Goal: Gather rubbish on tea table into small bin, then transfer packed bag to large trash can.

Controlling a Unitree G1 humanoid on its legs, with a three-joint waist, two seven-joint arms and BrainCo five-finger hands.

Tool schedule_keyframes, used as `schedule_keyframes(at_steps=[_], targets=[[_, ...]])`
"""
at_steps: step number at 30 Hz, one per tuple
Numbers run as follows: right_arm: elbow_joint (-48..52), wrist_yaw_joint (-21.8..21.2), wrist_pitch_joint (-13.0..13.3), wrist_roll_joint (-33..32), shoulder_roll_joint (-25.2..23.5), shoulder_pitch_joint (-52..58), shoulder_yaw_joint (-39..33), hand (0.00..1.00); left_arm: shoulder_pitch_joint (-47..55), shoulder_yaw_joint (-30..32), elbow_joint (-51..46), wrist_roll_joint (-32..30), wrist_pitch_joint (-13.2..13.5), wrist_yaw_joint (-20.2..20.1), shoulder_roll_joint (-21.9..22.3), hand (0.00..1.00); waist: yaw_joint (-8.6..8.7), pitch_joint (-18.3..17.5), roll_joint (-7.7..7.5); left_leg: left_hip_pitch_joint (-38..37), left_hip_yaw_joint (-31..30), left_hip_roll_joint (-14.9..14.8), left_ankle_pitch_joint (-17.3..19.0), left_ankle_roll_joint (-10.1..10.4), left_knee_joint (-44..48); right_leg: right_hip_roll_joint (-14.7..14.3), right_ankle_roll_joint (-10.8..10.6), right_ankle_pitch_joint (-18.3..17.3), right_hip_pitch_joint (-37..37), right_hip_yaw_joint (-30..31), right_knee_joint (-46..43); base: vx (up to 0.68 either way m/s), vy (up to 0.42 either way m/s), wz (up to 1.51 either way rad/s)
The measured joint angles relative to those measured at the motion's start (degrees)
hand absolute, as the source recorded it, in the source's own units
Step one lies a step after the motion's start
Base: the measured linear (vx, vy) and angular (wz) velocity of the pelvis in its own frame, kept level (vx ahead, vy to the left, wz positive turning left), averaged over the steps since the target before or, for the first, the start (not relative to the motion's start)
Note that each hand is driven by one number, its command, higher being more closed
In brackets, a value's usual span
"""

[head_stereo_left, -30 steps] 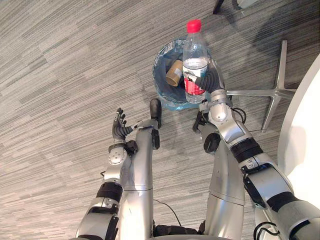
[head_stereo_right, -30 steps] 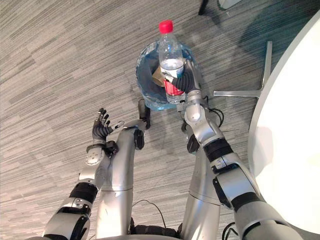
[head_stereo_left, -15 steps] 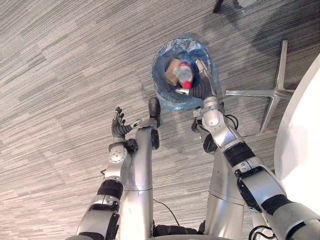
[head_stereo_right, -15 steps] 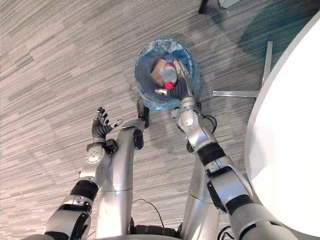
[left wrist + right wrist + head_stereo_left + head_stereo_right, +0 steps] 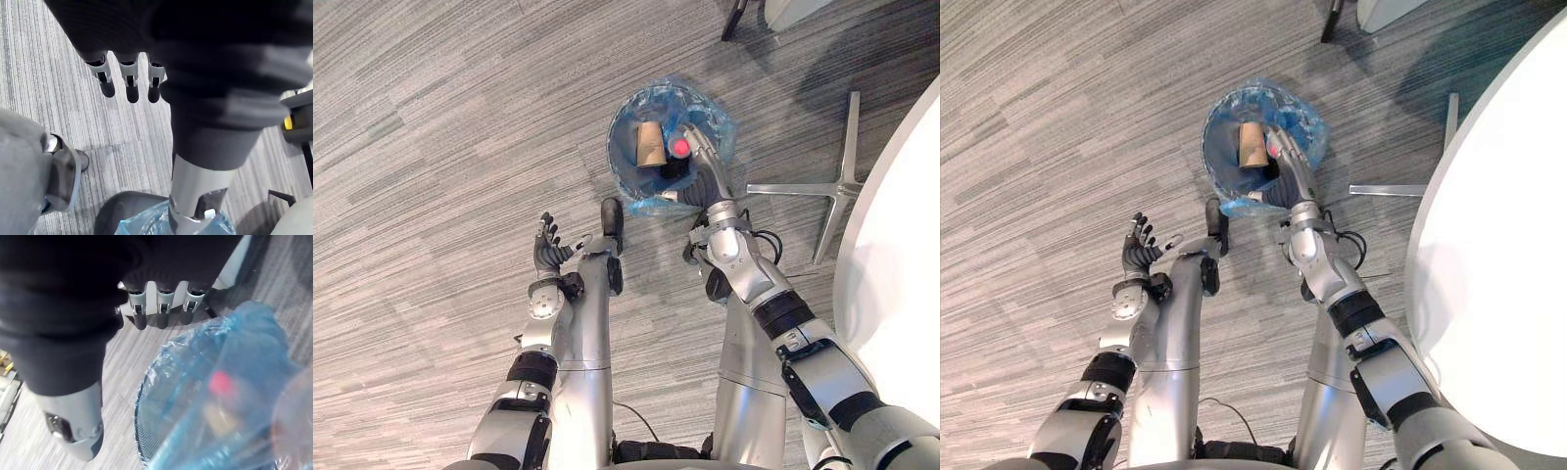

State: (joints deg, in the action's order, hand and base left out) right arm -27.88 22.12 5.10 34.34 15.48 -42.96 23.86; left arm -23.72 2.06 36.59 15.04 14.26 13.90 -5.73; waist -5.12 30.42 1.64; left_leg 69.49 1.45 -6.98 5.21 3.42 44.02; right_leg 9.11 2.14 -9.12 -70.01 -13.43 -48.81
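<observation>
The small bin (image 5: 644,202), lined with a blue bag, stands on the carpet ahead of me. Inside it a clear bottle shows its red cap (image 5: 680,147) next to a brown paper cup (image 5: 649,144). My right hand (image 5: 705,179) reaches over the bin's near right rim, fingers (image 5: 161,308) straight and holding nothing. The blue bag (image 5: 220,401) and the red cap (image 5: 221,382) lie just past them in the right wrist view. To the left of the bin my left hand (image 5: 548,251) hovers open over the carpet, its fingers (image 5: 129,83) straight and empty.
A white round table (image 5: 901,294) fills the right edge. A chair's silver star base (image 5: 827,188) lies on the carpet right of the bin, and another dark chair leg (image 5: 734,15) stands behind it. Grey striped carpet stretches to the left.
The right hand held the bottle on its side above the bin, then lowered and released it; the bottle now lies in the bin and the hand's fingers have straightened. The left hand stayed put.
</observation>
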Motion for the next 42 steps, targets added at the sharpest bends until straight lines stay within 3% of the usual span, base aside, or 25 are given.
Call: schedule_keyframes(at_steps=[12, 29, 30, 42], targets=[[-10.5, -1.2, -1.6, 8.2, 1.1, -3.1, 4.4, 0.0, -0.1, -0.5, 0.2, 0.1, 0.5, 0.0, -0.1, 0.0, 0.23, 0.0, -0.02, -0.2, -1.1, 0.2, -1.8, 0.7, -3.4, 0.1, 0.0, 0.0, 0.1, -1.7, 1.2, -0.02, -0.015, 0.06], [-25.1, -3.6, -4.0, 10.7, -1.2, -9.2, 9.1, 0.0, -0.5, -0.5, -0.1, 2.2, 2.1, -0.1, -1.0, 0.0, 0.12, -0.1, -0.14, 4.4, -1.0, 1.1, -4.1, 0.9, -5.2, 2.1, 0.9, -0.6, -5.1, -2.8, -0.6, -0.03, -0.027, 0.1], [-25.2, -3.5, -4.1, 10.6, -1.4, -9.5, 9.1, 1.0, -0.5, -0.5, -0.2, 2.4, 2.4, -0.1, -1.1, 0.0, 0.12, -0.1, -0.15, 4.9, -0.9, 1.1, -4.1, 0.9, -5.2, 2.2, 1.1, -0.8, -5.7, -2.8, -0.9, -0.02, -0.034, 0.08], [-27.6, -3.4, -4.5, 8.3, -3.1, -11.2, 8.0, 1.0, -2.0, -0.4, -0.3, 3.3, 2.5, -0.1, -0.7, 0.0, -0.19, -0.1, -0.15, 6.4, -1.0, 1.4, -4.7, 1.2, -5.7, 2.8, 1.7, -1.5, -7.9, -3.0, -2.0, -0.02, -0.039, 0.05]])
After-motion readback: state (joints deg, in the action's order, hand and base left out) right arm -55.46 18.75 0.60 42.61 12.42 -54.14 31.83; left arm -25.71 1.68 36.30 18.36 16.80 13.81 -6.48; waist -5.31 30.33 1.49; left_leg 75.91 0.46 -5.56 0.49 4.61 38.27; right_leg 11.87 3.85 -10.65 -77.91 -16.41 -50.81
